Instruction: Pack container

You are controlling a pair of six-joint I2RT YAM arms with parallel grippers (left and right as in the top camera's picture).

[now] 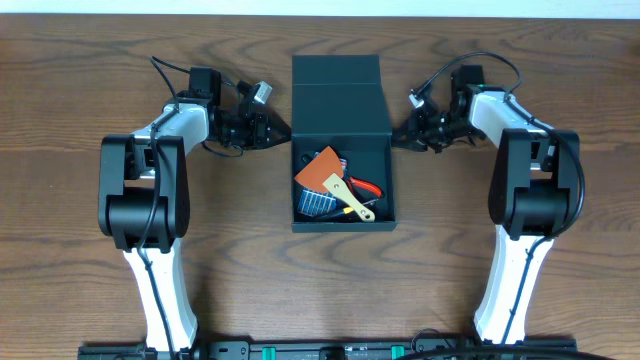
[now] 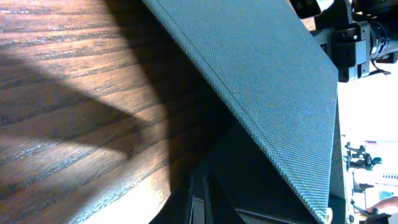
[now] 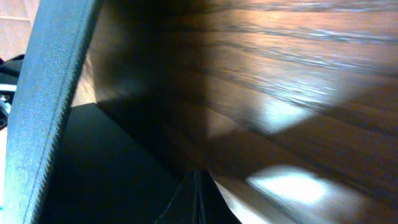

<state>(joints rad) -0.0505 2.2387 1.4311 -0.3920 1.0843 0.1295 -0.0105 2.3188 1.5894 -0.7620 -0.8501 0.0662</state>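
The container [image 1: 338, 100] sits loaded mid-way along the counter [image 1: 90, 70], lid open, flanked by the empty, pinched-shut left tool [image 1: 281, 131] and right tool [image 1: 400, 134], so folding the lid down likely comes next.

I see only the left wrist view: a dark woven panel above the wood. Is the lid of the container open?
Observer: Yes. The lid is swung open toward the far side, and the container is open at the top.
Operator: Is anything inside it?
Observer: Yes: an orange scraper with a yellow handle, red-handled pliers and a blue case.
Operator: Where is the right tool?
Observer: The right tool is shut. Its tip is at the container's right side near the hinge, opposite the left tool on the left side.
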